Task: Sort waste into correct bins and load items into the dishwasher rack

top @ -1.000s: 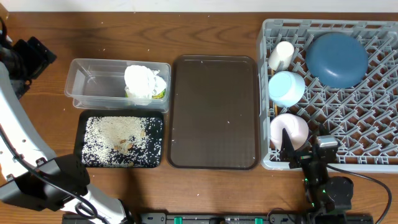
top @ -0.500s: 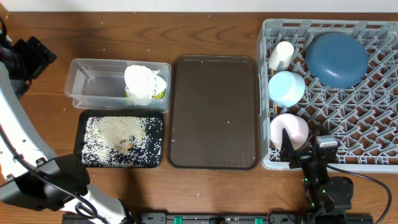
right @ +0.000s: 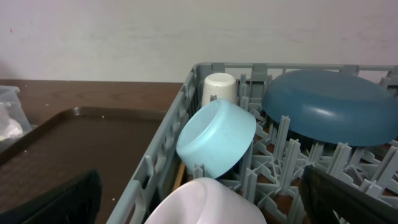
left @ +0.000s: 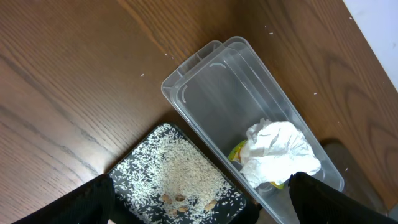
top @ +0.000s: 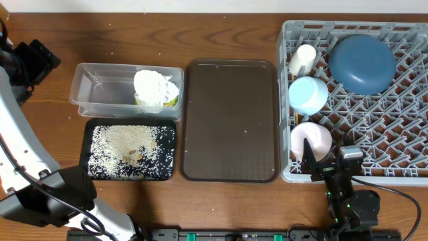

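The grey dishwasher rack (top: 401, 140) holds the dark-blue bowl (top: 362, 63), cream cup (top: 302, 59), light-blue dish (top: 308, 95) and pinkish-white bowl (top: 311, 139). A wooden chopstick (right: 179, 176) shows beside the dish. My right gripper (right: 208, 205) hangs open at the rack's front edge, fingers wide on either side of the bowl and clear of it. The clear tub (top: 100, 90) contains white napkins (top: 155, 87) and a yellow-green wrapper (top: 172, 102). Rice grains (top: 127, 144) cover the black tray (top: 85, 150). High over tray and tub, my left gripper (left: 202, 202) is open and holds nothing.
A large brown serving tray (top: 229, 120) lies between the bins and the rack, with a few stray grains on it. The left arm (top: 33, 59) stands at the table's left edge. A few brownish bits (left: 186, 200) lie among the rice.
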You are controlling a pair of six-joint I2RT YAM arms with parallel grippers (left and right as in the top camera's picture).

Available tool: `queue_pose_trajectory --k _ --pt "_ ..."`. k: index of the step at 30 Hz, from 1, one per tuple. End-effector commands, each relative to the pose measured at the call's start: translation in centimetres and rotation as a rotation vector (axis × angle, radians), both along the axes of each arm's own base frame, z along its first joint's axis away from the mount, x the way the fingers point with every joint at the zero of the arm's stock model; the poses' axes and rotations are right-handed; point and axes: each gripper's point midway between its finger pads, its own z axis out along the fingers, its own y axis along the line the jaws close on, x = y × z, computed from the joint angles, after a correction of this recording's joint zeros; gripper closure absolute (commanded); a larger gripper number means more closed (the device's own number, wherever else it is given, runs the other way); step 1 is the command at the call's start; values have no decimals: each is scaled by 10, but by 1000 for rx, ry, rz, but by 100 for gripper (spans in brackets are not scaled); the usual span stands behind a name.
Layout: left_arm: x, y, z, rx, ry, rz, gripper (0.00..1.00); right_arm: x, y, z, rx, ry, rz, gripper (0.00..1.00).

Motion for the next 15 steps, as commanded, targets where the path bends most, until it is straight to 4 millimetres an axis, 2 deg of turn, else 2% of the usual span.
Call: queue_pose_trajectory --k 1,4,6,11,15 --pt "2 1 -4 -2 13 0 8 0 1 0 -11 -3 7 1" --pt "3 -2 -2 0 9 -8 8 0 1 0 -11 -3 7 1" --pt "-1 -5 7 13 -13 -7 8 0 1 0 -11 -3 7 0" --pt "-21 -16 49 70 -114 -8 8 0 1 0 -11 -3 7 1" --pt "-41 -39 89 125 -219 -38 8 0 1 0 -11 -3 7 1"
